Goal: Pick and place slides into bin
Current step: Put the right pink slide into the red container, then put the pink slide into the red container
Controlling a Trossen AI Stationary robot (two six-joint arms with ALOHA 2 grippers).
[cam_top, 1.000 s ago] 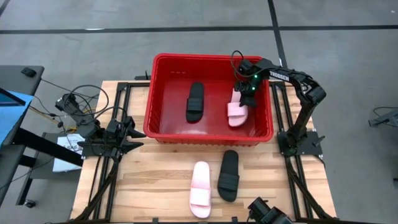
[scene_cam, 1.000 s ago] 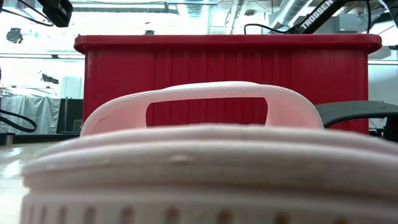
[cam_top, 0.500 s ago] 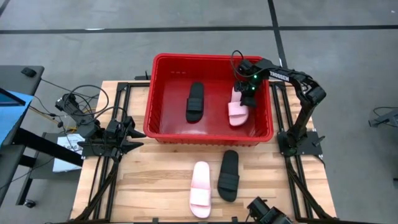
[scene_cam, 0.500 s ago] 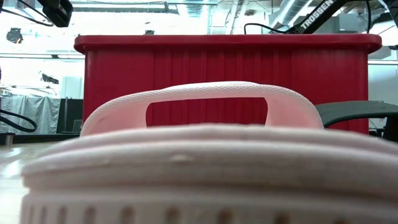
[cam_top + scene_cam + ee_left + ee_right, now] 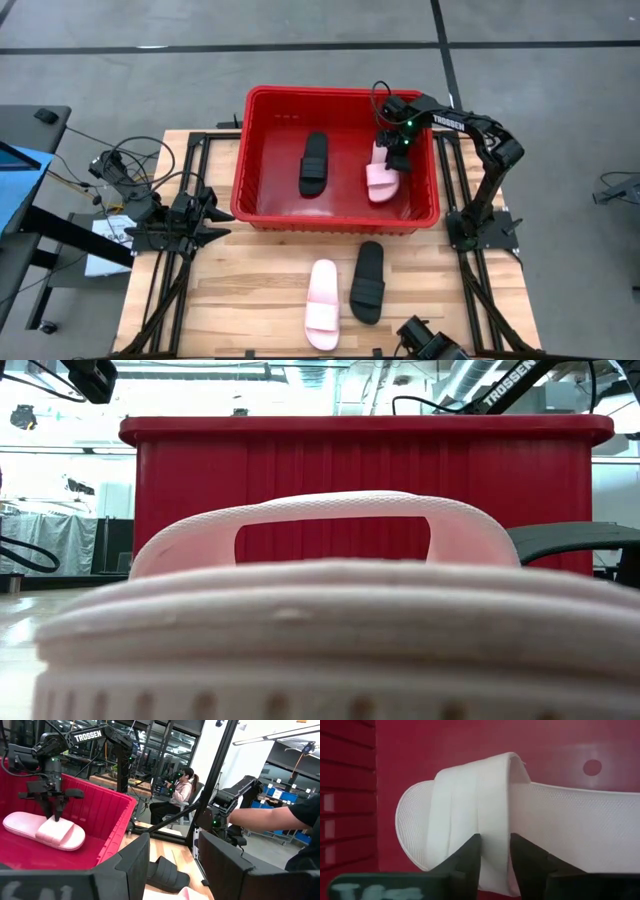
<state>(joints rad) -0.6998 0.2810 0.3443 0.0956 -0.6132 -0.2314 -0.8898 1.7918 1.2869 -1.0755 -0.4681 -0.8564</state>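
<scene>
bin (image 5: 262, 212) left half open, rim (image 5: 335, 222) blocks front

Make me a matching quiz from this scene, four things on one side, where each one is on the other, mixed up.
Things:
1. right gripper
2. left gripper
3. black sandal beside a pink one
4. black sandal near the front edge

Places:
A. on the wooden table
B. lying in the red basket
C. at the strap of the pink sandal in the basket
D. raised by the table's left side

Pairs: 1-C, 2-D, 3-B, 4-A
</scene>
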